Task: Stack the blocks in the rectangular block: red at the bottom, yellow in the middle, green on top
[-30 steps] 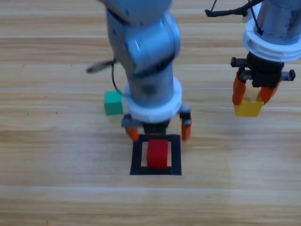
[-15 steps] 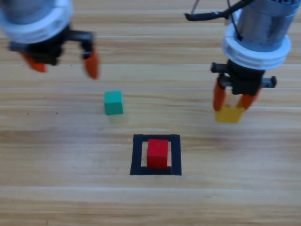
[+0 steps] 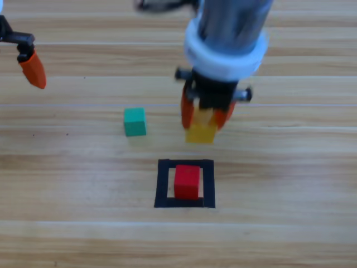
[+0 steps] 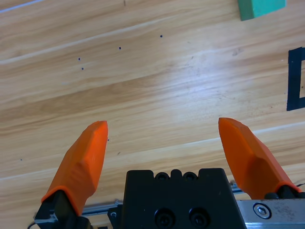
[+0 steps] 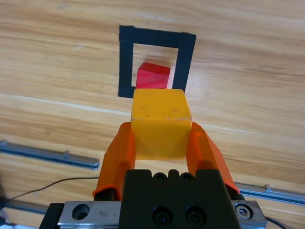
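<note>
Nearest the bottom edge of the high view, on the pale, straight-grained planks of the wooden table (image 3: 290, 223), lies the rectangular block (image 3: 184, 183): a flat square outline of matte black tape with sharp corners. Inside its opening sits the red cube (image 3: 187, 182), plain and matte, resting on the bare wood with a narrow strip of table showing between it and the tape on each side; the right wrist view shows the same cube (image 5: 153, 76) within the black outline (image 5: 156, 60).

Just beyond the tape square, above its far edge, hangs the yellow cube (image 3: 201, 129), the same size as the red one, its faces dull with a few small dark specks in the right wrist view (image 5: 161, 123). The right gripper (image 3: 207, 114) is clamped on it, one smooth orange cone-shaped jaw pressed to each opposite side, pointing down from a grey arm that descends from the picture's top.

Left of and beyond the square, well apart from it, the teal-green cube (image 3: 135, 121) stands alone on the wood.

Farthest from the square, at the upper left edge, waits the left gripper (image 4: 169, 148), its jaws spread wide over bare planks with nothing between them.
</note>
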Controlling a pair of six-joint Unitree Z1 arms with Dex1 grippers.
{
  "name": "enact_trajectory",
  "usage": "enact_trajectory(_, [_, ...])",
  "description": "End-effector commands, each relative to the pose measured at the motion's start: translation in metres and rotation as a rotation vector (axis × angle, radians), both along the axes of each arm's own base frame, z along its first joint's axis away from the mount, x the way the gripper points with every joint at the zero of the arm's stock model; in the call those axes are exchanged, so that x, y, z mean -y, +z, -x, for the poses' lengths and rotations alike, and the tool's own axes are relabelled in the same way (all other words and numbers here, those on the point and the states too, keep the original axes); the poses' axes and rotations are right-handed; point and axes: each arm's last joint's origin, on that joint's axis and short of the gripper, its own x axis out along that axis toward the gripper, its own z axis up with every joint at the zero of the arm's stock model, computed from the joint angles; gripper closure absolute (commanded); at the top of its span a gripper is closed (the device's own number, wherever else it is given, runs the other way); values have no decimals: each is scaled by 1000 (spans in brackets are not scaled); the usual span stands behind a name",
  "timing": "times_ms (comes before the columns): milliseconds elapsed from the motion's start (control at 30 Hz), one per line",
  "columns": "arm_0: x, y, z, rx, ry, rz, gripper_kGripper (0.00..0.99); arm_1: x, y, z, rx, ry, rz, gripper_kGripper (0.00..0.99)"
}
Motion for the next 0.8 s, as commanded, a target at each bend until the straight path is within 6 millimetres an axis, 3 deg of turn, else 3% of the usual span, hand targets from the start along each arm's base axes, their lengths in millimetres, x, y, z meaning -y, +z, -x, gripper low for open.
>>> enact_trajectory(33, [-10, -9, 2, -35, 10, -6, 0, -35, -63, 5, -74, 26, 90, 990])
enact_trajectory(233, [-11, -19, 4, -50, 11, -3, 0, -42, -81, 0, -89, 8, 109, 990])
enact_trajectory(800, [-11, -39, 8, -70, 15, 26, 0, -46, -99, -3, -102, -17, 134, 990])
